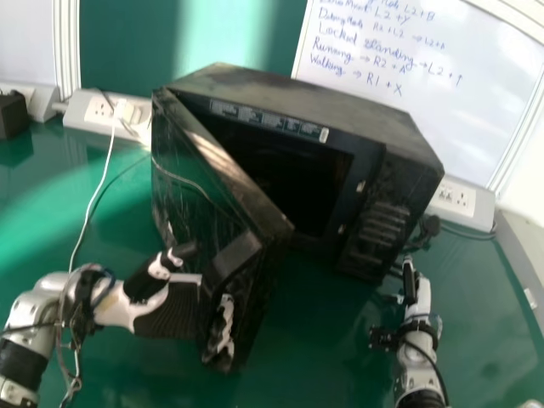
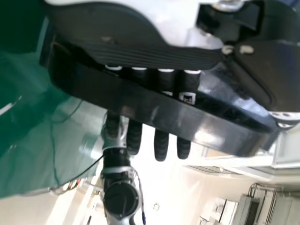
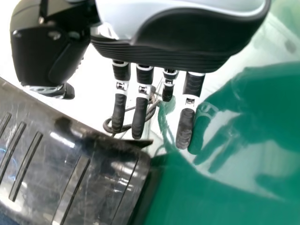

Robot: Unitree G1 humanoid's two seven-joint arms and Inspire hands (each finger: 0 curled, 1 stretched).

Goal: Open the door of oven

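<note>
Left hand (image 1: 174, 310), fingers straight through the handle (image 2: 154, 111) of the door (image 1: 191, 183); right hand (image 3: 197, 37), straight-fingered, beside the oven (image 1: 323, 100), towards the surface's (image 1: 310, 370) far edge. Door's well ajar: mostly done, I'd say, perhaps just letting go left.

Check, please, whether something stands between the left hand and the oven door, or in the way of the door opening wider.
Nothing visible separates the left hand from the door: its fingers pass behind the door handle. A white cable runs past the door's outer side and might obstruct a wider swing.
</note>
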